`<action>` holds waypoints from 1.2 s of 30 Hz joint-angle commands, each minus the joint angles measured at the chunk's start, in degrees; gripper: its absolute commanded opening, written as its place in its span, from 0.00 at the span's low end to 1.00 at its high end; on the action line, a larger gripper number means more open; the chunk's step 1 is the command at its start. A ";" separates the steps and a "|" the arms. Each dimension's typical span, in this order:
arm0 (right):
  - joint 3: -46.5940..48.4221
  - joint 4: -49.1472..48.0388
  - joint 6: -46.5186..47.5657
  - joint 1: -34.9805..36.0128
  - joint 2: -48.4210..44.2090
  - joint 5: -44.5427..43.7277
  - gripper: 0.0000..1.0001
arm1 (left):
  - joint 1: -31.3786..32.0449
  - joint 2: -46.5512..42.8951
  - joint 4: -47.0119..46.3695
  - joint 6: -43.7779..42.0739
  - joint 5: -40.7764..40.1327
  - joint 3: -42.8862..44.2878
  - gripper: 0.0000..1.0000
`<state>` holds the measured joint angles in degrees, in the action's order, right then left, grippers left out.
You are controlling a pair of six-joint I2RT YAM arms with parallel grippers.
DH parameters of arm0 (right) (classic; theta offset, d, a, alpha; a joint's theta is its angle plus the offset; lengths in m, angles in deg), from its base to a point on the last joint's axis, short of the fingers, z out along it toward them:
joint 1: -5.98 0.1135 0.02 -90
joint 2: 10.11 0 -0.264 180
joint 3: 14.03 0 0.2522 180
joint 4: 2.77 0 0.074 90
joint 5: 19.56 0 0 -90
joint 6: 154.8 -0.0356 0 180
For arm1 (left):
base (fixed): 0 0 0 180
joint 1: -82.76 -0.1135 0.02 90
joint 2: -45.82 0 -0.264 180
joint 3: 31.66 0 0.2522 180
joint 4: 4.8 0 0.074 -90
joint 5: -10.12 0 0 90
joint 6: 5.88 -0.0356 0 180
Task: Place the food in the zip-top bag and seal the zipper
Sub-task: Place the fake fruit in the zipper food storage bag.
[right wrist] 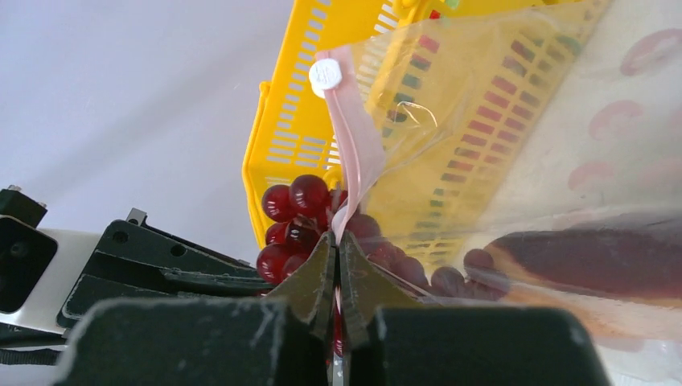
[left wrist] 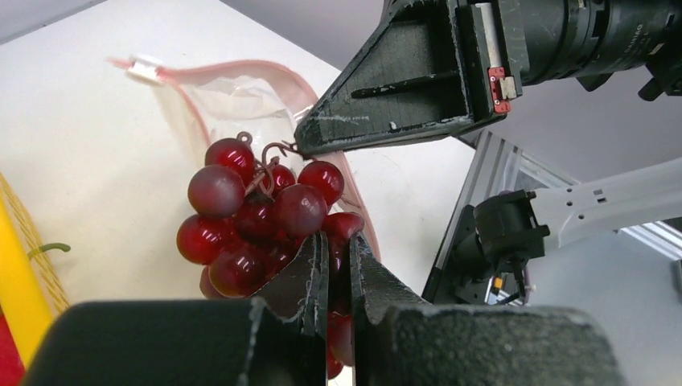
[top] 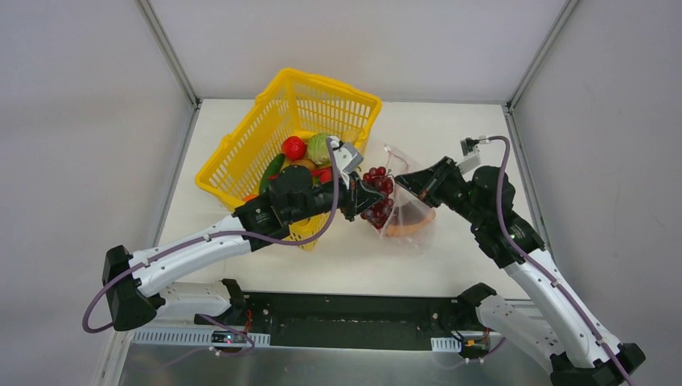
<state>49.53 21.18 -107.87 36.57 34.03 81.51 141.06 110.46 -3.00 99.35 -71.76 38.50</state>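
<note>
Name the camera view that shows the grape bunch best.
Left wrist: the grape bunch fills the middle, close and sharp. Top external shows it small; right wrist shows it partly hidden behind the zip-top bag.

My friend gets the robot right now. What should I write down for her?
Left gripper: shut on the grapes, at the bag's mouth.
Right gripper: shut on the zipper, holding the zip-top bag open.
Bread roll is inside the bag.
Tomato, cabbage and more food wait in the yellow basket.
Left to do: drop grapes in, bag the rest, seal the zipper.
</note>
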 commanded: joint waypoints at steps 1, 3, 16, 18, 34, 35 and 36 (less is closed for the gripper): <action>1.23 -7.04 0.14 -0.27 -0.21 4.30 0.00 | 0.67 3.03 1.95 -3.91 2.80 5.63 0.00; 1.60 -7.21 0.66 -0.29 -0.02 6.57 0.00 | 0.67 4.79 3.22 -3.95 2.77 7.29 0.00; 2.96 -7.02 2.13 -0.29 0.36 12.48 0.00 | 0.67 10.87 11.55 -5.12 -4.46 13.97 0.00; 3.35 -6.82 1.80 -0.27 0.68 13.31 0.00 | 0.68 12.39 13.23 -4.94 -4.75 16.12 0.00; 2.17 -5.61 4.39 -0.84 1.57 3.38 0.00 | 3.94 9.46 11.69 -6.06 5.45 10.65 0.00; 2.11 -7.33 5.00 -0.80 1.64 5.86 0.00 | 3.97 10.06 12.84 -5.78 4.78 10.66 0.00; 2.39 -8.23 5.42 -0.86 1.85 8.15 0.00 | 3.93 10.53 13.19 -5.49 3.97 10.74 0.00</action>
<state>49.55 21.82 -104.44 35.74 35.48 82.65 143.97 120.38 10.38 94.49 -69.71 48.31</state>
